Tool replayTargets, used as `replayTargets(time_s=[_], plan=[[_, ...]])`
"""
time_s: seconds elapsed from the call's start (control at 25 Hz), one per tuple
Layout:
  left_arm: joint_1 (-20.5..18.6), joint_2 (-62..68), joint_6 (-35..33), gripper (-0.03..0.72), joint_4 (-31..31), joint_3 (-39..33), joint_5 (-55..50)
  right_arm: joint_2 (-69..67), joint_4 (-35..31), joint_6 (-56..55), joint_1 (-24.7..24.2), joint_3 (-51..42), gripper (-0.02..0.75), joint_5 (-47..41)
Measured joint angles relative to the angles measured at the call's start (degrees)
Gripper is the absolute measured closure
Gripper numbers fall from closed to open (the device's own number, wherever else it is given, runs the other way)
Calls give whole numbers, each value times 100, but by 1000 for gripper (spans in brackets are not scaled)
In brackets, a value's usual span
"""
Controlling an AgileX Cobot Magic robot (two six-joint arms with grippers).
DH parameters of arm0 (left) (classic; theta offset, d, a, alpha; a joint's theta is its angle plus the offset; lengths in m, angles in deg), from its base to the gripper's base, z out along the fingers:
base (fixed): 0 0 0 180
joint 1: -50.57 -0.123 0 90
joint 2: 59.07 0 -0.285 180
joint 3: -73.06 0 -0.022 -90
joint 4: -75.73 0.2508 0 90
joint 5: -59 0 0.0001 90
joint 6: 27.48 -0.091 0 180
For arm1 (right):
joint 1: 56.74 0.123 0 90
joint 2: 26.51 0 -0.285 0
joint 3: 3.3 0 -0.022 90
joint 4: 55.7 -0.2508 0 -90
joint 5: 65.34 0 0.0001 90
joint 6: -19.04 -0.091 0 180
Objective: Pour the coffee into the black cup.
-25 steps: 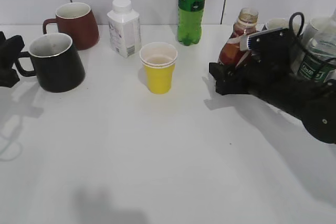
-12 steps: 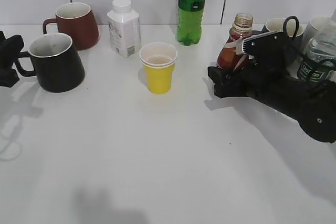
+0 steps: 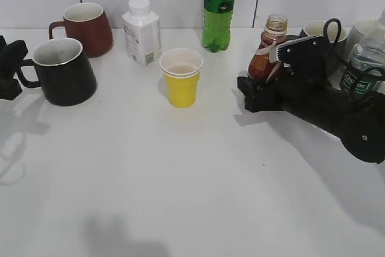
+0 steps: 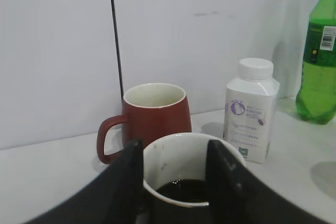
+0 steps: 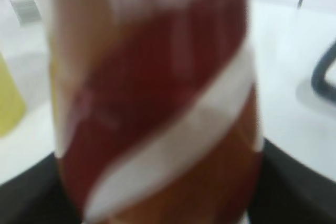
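Black cup [image 3: 62, 71] stood at the surface's [image 3: 180, 179] left, the left gripper [image 4: 176, 182] part open to its left. Right gripper [image 3: 260, 88] clasped the uncapped coffee bottle [image 3: 269, 49], upright beside the yellow cup [image 3: 181, 77].

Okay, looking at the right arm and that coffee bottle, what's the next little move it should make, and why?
Probably let go of the coffee bottle and back away. The right gripper sits around its lower body, the label filling the wrist view, and the bottle looks upright on the table. Its cap is off, and the black cup, untouched by the left gripper, stands far across.
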Motion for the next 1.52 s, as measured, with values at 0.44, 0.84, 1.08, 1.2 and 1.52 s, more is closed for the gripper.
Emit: replayTargets(time_s=[0.44, 0.84, 1.08, 1.2, 1.52], plan=[[0, 0, 11, 379, 176, 0, 0, 412, -18, -72, 0, -512, 96, -264], [629, -374, 711, 379, -240, 396, -2048, 1338, -74, -78, 0, -838, 101, -1513], [1047, -817, 1812, 379, -337, 764, -4276, 2176, -74, -78, 0, -815, 126, -2966], [1307, -1080, 2211, 379, -390, 1096, -5823, 2601, -74, -117, 0, -648, 139, -3861], [2165, -2052, 2320, 379, -1046, 2096, -8831, 3557, -529, -178, 0, 530, 146, -6795]])
